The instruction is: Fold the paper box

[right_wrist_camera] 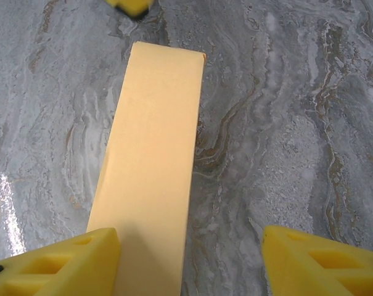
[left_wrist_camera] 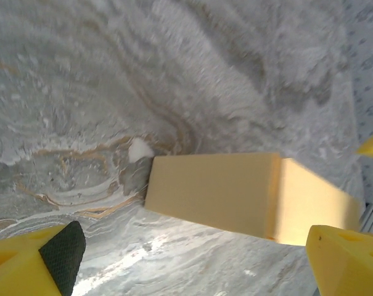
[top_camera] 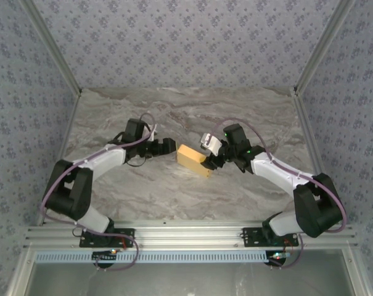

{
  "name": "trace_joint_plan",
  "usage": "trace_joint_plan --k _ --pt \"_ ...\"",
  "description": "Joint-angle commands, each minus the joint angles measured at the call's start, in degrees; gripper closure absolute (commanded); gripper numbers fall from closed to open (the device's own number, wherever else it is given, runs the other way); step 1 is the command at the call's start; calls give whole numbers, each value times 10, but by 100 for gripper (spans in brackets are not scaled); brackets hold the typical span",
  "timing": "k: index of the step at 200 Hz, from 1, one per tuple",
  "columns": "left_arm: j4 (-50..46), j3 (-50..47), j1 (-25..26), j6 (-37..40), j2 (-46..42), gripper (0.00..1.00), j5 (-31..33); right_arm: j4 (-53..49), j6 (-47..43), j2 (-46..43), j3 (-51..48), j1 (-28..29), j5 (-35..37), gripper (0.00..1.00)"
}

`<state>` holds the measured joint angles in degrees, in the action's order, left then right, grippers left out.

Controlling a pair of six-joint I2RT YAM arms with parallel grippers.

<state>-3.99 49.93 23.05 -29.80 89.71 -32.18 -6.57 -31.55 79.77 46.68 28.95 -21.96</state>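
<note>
Overhead between the arms, paper box (top_camera: 193, 160), left wrist, end face

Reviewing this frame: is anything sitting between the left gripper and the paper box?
Nothing visible does. The left gripper is open just to the left of the paper box, with bare marble table between them. The right gripper is at the paper box's other end.

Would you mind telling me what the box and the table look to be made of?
Box: thin matte card, probably paper; flat orange-yellow faces with sharp creased edges. Table: glossy marble-patterned surface, perhaps stone or laminate; grey veining with glare patches.
</note>
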Motion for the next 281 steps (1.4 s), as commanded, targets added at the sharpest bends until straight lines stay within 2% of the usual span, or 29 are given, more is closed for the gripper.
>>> trace_joint_plan --k 1,32,62,116,128,149,196,222,249,281 --pt "-5 1 22 38 23 5 19 -91 -21 0 0 -3 5 35" --pt "-32 6 32 54 50 6 48 -86 -17 -21 6 -3 -4 35" --pt "-33 -2 32 56 39 6 64 -92 -15 -39 24 -2 -8 34" --pt "-47 9 32 55 42 6 66 -75 13 -53 52 18 -22 27" --pt "-48 11 32 53 46 6 66 -81 34 -39 63 29 -1 26" --pt "-47 15 32 54 54 6 66 -116 43 0 84 60 86 26" --pt "-34 15 32 42 63 6 60 -172 57 64 114 93 141 26" --pt "-34 13 31 41 59 6 61 -191 53 83 124 96 169 30" --pt "-31 9 29 35 52 5 61 -220 30 97 138 107 184 43" --pt "-19 -6 20 20 24 5 60 -213 -17 90 137 127 195 48"
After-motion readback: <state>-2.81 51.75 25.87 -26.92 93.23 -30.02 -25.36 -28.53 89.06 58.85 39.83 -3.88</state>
